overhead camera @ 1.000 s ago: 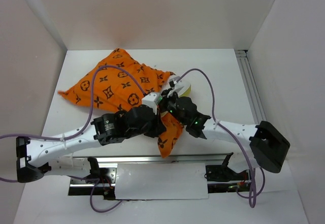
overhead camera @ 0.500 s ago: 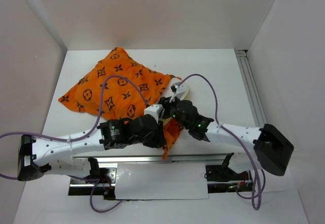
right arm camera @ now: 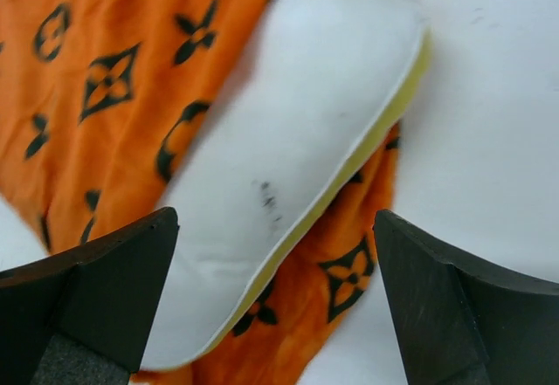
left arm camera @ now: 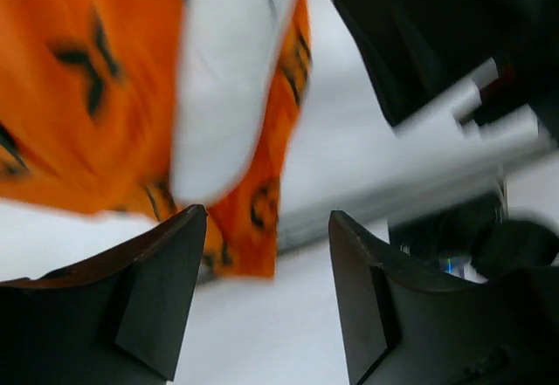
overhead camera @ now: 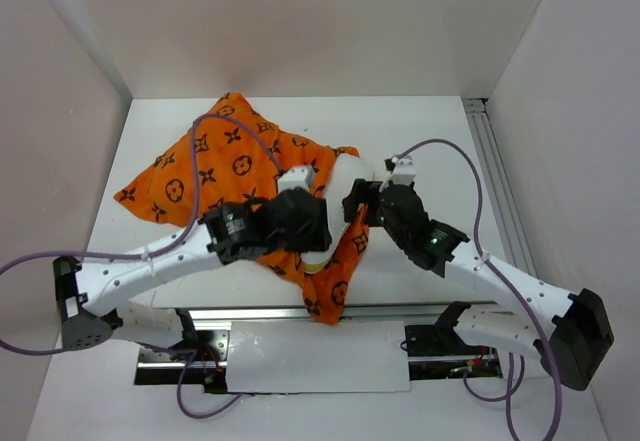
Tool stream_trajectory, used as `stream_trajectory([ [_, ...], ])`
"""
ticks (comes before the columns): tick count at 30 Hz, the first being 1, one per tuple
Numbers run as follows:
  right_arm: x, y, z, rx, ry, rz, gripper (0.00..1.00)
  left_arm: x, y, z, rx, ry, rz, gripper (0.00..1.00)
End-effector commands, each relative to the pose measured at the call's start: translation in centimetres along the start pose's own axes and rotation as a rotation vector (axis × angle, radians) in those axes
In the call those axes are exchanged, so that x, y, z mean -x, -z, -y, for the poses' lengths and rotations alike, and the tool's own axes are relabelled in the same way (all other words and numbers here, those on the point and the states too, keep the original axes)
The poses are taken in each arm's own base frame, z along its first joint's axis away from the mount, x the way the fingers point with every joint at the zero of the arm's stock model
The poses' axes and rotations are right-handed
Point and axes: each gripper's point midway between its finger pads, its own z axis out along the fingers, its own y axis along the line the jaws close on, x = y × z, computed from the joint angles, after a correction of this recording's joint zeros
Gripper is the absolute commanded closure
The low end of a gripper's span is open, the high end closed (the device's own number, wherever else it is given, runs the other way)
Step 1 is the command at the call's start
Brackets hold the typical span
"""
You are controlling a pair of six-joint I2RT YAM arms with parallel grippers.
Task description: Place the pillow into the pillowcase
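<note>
Pillow (overhead camera: 347, 174): white, with a pale yellow seam along one edge; one rounded end shows bare at the right side of the pillowcase (overhead camera: 215, 166), lying on orange fabric.
Pillow, right wrist view (right arm camera: 297, 158): a long white lobe lying slantwise on the pillowcase (right arm camera: 96, 79), with orange cloth along its left side and under its yellow edge; a few small dark specks on its surface.
Pillow, left wrist view (left arm camera: 229, 79): a blurred white strip with pillowcase (left arm camera: 79, 97) cloth on both sides of it.
How far inside: cannot tell; the left arm covers the part of the pillow nearer the middle of the pillowcase.
Pillowcase: bright orange with dark brown flower, star and circle motifs, spread rumpled; its near-right corner runs out in a narrow tail toward the arm bases.
Left pincer (left arm camera: 266, 219): released, fingers wide apart with nothing between them, above the near-right tail of the pillowcase.
Left pincer, top view (overhead camera: 305, 223): over the near-right part of the pillowcase, right beside the bare end of the pillow.
Right pincer (right arm camera: 275, 219): released, fingers spread wide, the pillow below the gap and not gripped.
Right pincer, top view (overhead camera: 356, 201): at the right edge of the pillowcase, just beside the pillow.
Worktop (overhead camera: 430, 141): white, showing on every side of the pillowcase.
Cables (overhead camera: 470, 186): purple, one looping over the pillowcase, one arching to its right.
</note>
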Motion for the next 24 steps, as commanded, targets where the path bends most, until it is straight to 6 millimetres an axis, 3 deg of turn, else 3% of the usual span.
stream_trajectory([
  [1,3.0,-1.0,2.4,-0.115,-0.026,0.036,0.00,7.2,-2.0,-2.6,0.144,0.025,0.127,0.30],
  [2,4.2,-1.7,3.8,-0.150,-0.053,0.056,0.00,8.2,-2.9,-3.0,0.171,0.018,0.129,0.30],
  [3,4.4,-2.3,4.6,-0.168,-0.063,0.048,0.00,8.5,-5.5,-3.5,0.219,-0.010,0.103,0.30],
  [4,4.7,-2.9,4.5,-0.145,-0.078,0.038,0.00,9.3,-6.6,-3.8,0.241,-0.022,0.099,0.30],
  [5,5.3,-4.1,6.3,-0.173,-0.097,0.039,0.00,11.7,-7.1,-3.4,0.224,-0.045,0.114,0.32],
  [6,5.9,-4.7,6.7,-0.169,-0.113,0.042,0.00,11.6,-9.9,-3.9,0.267,-0.082,0.074,0.32],
  [7,5.9,-5.3,7.4,-0.165,-0.126,0.033,0.00,12.3,-11.1,-4.0,0.278,-0.097,0.072,0.32],
  [8,5.9,-6.3,7.1,-0.121,-0.155,0.013,0.00,14.6,-11.5,-3.2,0.257,-0.126,0.098,0.34],
  [9,6.3,-6.9,8.6,-0.136,-0.176,0.017,0.00,14.9,-12.7,-2.8,0.259,-0.141,0.094,0.34],
  [10,6.8,-7.4,8.7,-0.115,-0.188,0.021,0.00,14.2,-15.6,-4.2,0.320,-0.158,0.047,0.35],
  [11,6.2,-8.3,8.5,-0.064,-0.198,-0.011,0.01,15.9,-15.8,-2.9,0.298,-0.164,0.077,0.35],
  [12,6.7,-8.8,8.9,-0.056,-0.218,-0.006,0.01,15.8,-16.3,-3.8,0.334,-0.181,0.042,0.37],
  [14,5.5,-10.0,8.5,-0.002,-0.225,-0.052,0.03,16.5,-18.4,-4.0,0.384,-0.189,0.053,0.38],
  [16,5.5,-10.7,8.8,0.005,-0.231,-0.058,0.03,17.3,-19.0,-5.3,0.473,-0.191,0.098,0.41],
  [22,3.3,-12.6,8.8,0.065,-0.249,-0.132,0.03,16.7,-20.7,-8.8,0.552,-0.125,0.065,0.59],
  [24,3.0,-13.3,8.5,0.093,-0.257,-0.134,0.03,17.1,-20.6,-9.0,0.560,-0.131,0.087,0.65],
])
